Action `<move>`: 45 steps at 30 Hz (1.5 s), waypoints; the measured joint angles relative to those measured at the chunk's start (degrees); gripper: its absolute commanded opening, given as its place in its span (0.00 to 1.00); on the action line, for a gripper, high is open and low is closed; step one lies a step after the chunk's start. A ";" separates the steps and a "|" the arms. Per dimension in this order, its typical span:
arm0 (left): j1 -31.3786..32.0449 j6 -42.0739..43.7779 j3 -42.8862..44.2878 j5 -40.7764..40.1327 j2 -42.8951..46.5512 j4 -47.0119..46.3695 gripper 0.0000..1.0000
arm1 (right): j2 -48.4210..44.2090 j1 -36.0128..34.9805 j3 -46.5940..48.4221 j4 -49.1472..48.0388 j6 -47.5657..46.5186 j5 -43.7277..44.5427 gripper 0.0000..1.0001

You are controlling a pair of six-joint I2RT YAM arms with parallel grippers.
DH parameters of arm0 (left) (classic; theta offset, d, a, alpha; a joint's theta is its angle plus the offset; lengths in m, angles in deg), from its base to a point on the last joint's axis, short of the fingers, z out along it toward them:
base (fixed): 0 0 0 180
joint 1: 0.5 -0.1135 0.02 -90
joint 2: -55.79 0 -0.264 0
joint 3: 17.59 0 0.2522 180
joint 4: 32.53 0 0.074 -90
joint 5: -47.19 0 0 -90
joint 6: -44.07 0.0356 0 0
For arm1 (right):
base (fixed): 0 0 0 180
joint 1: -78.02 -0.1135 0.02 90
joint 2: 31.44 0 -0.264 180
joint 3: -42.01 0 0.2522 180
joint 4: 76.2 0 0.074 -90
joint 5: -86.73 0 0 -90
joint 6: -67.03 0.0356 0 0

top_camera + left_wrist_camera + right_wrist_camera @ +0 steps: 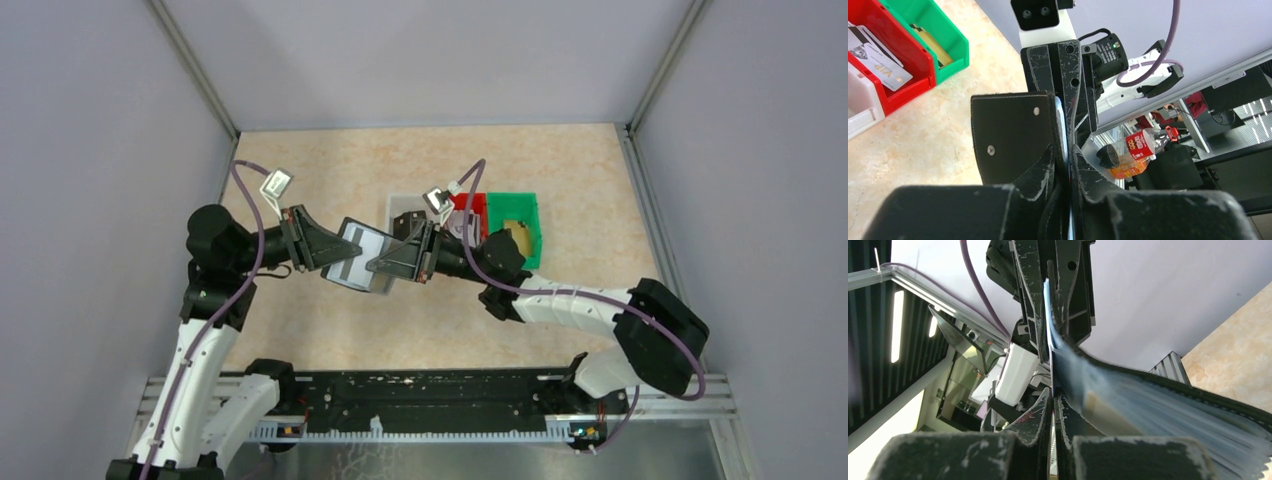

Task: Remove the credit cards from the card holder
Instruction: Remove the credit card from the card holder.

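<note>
The black card holder hangs open in the air between my two grippers, grey-blue slots facing up. My left gripper is shut on its left side; in the left wrist view the jaws pinch it beside the black flap with snap studs. My right gripper comes in from the right and is shut on a thin card edge, next to the grey-blue slots. Other credit cards lie in the red bin; a gold one lies in the green bin.
A white bin, the red bin and the green bin stand side by side behind the right arm. Grey walls enclose the beige tabletop. A black rail runs along the near edge.
</note>
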 measured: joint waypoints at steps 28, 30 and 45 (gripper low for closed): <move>-0.44 -7.96 0.81 3.37 -0.37 -8.15 0.00 | -4.72 0.13 -3.82 -1.49 -0.63 -0.57 0.02; -0.44 -8.11 0.81 3.34 -0.37 -8.28 0.00 | -4.72 0.13 -3.82 -1.73 -0.63 -0.57 0.16; -0.44 -9.46 0.81 4.48 -0.35 -9.99 0.00 | 0.57 0.13 -4.02 -13.14 3.96 -0.55 0.06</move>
